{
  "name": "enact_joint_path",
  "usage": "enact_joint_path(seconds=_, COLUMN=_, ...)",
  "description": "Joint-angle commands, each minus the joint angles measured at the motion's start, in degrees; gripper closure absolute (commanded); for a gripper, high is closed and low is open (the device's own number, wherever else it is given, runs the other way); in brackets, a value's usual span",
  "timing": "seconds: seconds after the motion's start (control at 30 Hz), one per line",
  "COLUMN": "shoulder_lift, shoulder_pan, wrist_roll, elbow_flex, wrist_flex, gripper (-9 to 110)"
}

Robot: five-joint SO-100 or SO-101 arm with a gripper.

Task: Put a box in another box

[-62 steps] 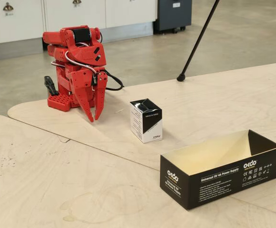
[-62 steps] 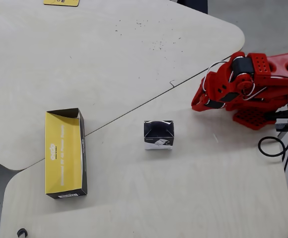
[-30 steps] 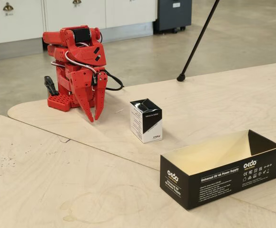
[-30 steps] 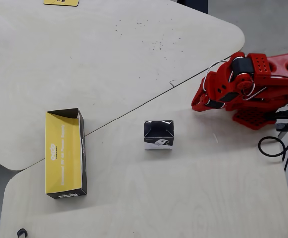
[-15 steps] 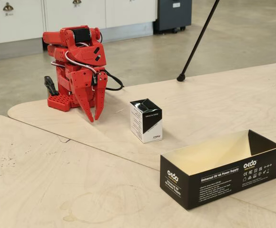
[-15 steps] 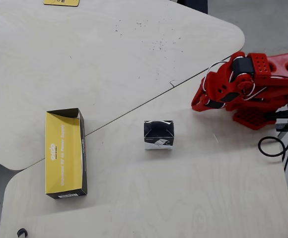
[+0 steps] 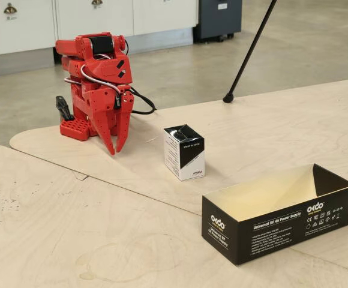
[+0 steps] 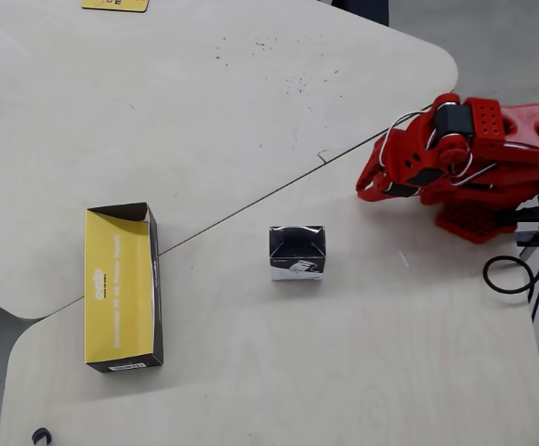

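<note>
Left of my claw [image 8: 362, 190] in the overhead view, well apart, stands the small carton [image 8: 297, 252]; the long black box [image 8: 123, 286] lies farther left. Claw nearly closed, holding nothing.

Pale plywood table [image 7: 54, 228] of two rounded panels meeting at a seam. Resting on it: small black-and-white carton [image 7: 184, 152] [image 8: 297, 253], upright near the centre; long black box [image 7: 279, 212] [image 8: 123, 287], open side up, well apart from the carton; red arm base [image 7: 76, 128] at the far edge.
</note>
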Motion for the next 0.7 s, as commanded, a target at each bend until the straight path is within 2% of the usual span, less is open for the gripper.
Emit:
enact_joint_path(seconds=0.0, shoulder_lift=-3.1, shoulder_pan=6.2, wrist_roll=0.6, elbow_flex=-0.3, wrist_flex=-9.4, gripper=102)
enact_joint_path(seconds=0.17, shoulder_lift=-14.4, shoulder_pan=12.8, wrist_roll=4.7, elbow_flex=-0.3, wrist_flex=-39.0, gripper=100)
enact_joint_path(seconds=0.3, shoulder_lift=-24.6, shoulder_pan=14.9, wrist_roll=12.4, elbow_flex=-1.1, wrist_flex=-59.9, gripper=88)
enact_joint_path(seconds=0.4, shoulder_lift=-32.3, shoulder_pan=15.6, wrist_roll=17.8, elbow_flex=-8.2, wrist_flex=-61.0, gripper=84)
enact_joint_path(seconds=0.47, shoulder_lift=-38.6, shoulder_pan=16.2, wrist_roll=22.6, elbow_flex=-16.1, wrist_flex=-57.7, gripper=81)
enact_joint_path(seconds=0.57, shoulder_lift=-48.2, shoulder_pan=17.0, wrist_roll=29.7, elbow_flex=-31.8, wrist_flex=-46.9, gripper=78)
enact_joint_path(seconds=0.67, shoulder_lift=-57.7, shoulder_pan=15.8, wrist_roll=34.5, elbow_flex=-48.5, wrist_flex=-31.3, gripper=75)
